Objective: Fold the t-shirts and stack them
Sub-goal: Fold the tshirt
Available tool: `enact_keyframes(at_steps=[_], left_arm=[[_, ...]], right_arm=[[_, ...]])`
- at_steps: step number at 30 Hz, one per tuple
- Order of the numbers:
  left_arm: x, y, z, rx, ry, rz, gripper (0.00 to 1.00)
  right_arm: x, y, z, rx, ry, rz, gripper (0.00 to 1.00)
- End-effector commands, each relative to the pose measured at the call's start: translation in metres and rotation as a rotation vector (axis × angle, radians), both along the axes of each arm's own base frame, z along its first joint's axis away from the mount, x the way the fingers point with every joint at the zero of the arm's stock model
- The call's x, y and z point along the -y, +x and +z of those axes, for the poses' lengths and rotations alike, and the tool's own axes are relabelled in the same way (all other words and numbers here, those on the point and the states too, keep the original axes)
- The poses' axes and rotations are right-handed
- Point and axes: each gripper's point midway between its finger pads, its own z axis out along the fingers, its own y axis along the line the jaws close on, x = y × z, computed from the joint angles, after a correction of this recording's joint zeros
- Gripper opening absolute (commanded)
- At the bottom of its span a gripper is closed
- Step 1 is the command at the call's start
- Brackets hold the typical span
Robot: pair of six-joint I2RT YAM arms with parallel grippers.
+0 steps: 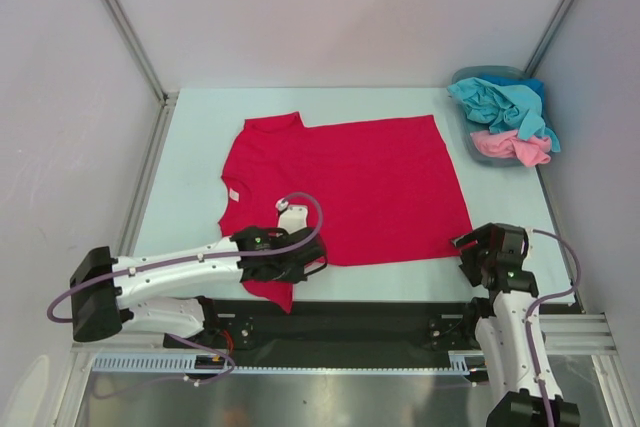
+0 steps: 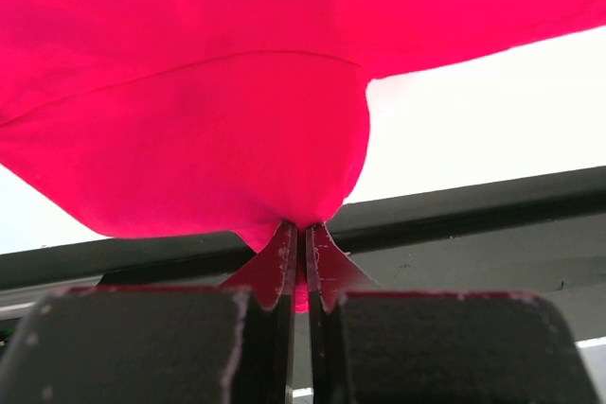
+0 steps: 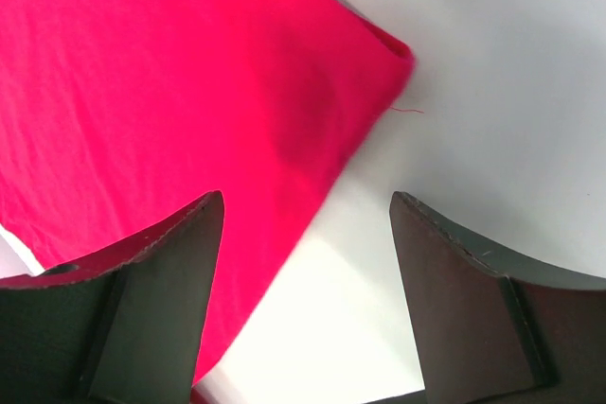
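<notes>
A crimson red t-shirt [image 1: 350, 182] lies spread flat across the table, with a small white neck label [image 1: 232, 192] at its left side. My left gripper [image 1: 312, 269] is at the shirt's near left part, by the sleeve that hangs over the table's front edge. In the left wrist view this gripper [image 2: 303, 229] is shut on a pinch of the red cloth [image 2: 189, 139], which rises from the tips. My right gripper [image 1: 468, 247] hovers open at the shirt's near right corner. Its jaws [image 3: 308, 205] stand wide over the shirt's edge [image 3: 142, 92] and bare table, holding nothing.
A blue-grey basket [image 1: 470, 142] at the back right holds a teal-blue t-shirt [image 1: 505, 102] and a light pink one [image 1: 510, 145]. A metal frame rail [image 1: 150, 162] runs along the table's left side. The black front rail [image 1: 380, 317] sits just behind the arm bases.
</notes>
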Motion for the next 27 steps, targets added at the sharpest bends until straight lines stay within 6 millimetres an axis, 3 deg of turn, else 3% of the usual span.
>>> enact_keyframes(at_steps=[1, 10, 16, 22, 25, 27], left_arm=[[0.003, 0.0, 0.004, 0.003, -0.039, -0.021, 0.0], [0.002, 0.001, 0.009, -0.003, -0.062, -0.024, 0.0], [-0.001, 0.001, 0.013, -0.007, -0.065, -0.023, 0.0], [0.0, 0.003, 0.021, -0.002, -0.081, -0.023, 0.0], [0.0, 0.003, 0.024, 0.0, -0.087, -0.025, 0.0], [0.0, 0.003, 0.028, 0.004, -0.098, -0.024, 0.0]], right_arm=[[-0.004, 0.005, 0.003, 0.047, 0.037, -0.003, 0.77], [0.013, 0.006, -0.008, 0.068, 0.025, -0.078, 0.75], [0.02, 0.007, -0.012, 0.078, 0.025, -0.116, 0.64], [0.026, 0.008, -0.013, 0.085, 0.012, -0.145, 0.39], [0.029, 0.012, -0.009, 0.098, -0.001, -0.148, 0.33], [0.029, 0.015, -0.006, 0.105, -0.001, -0.139, 0.21]])
